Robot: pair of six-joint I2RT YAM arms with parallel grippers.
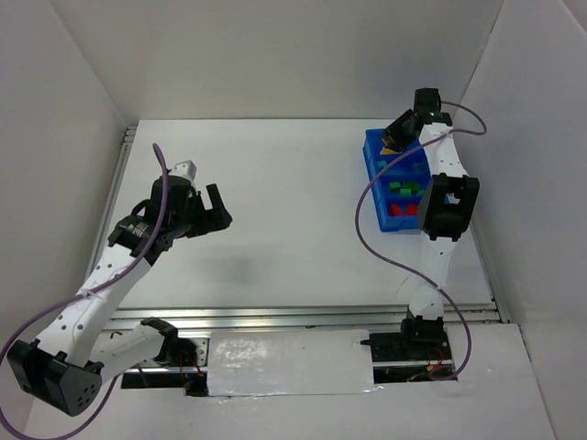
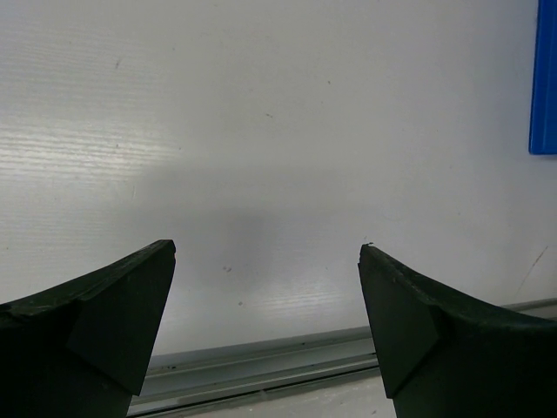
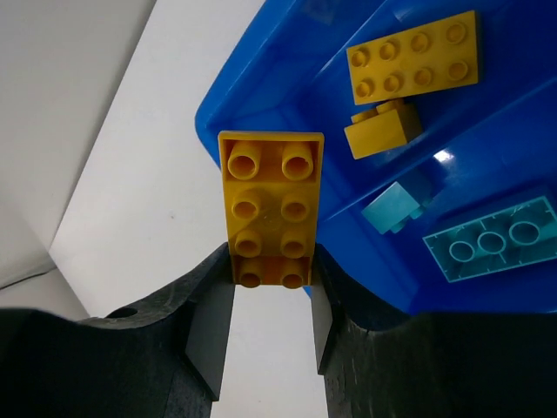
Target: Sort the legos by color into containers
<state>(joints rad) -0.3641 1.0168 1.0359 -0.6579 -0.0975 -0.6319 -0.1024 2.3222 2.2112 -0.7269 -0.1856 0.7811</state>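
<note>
My right gripper (image 3: pixel 271 272) is shut on a long yellow lego (image 3: pixel 271 209) and holds it above the far end of the bright-blue bin (image 1: pixel 375 174), near its corner (image 3: pixel 252 87). In the right wrist view the end compartment holds two yellow legos (image 3: pixel 413 57), and the one beside it holds teal legos (image 3: pixel 492 239). The top view shows green legos (image 1: pixel 401 187) and red legos (image 1: pixel 401 211) in the nearer compartments. My left gripper (image 1: pixel 218 209) is open and empty over bare table at the left, and its fingertips (image 2: pixel 148 287) show with nothing between them.
White walls enclose the table on the left, back and right. A metal rail (image 1: pixel 275 316) runs along the near edge. A purple cable (image 1: pixel 376 252) hangs from the right arm beside the bin. The bin's edge (image 2: pixel 544 78) shows at the right of the left wrist view.
</note>
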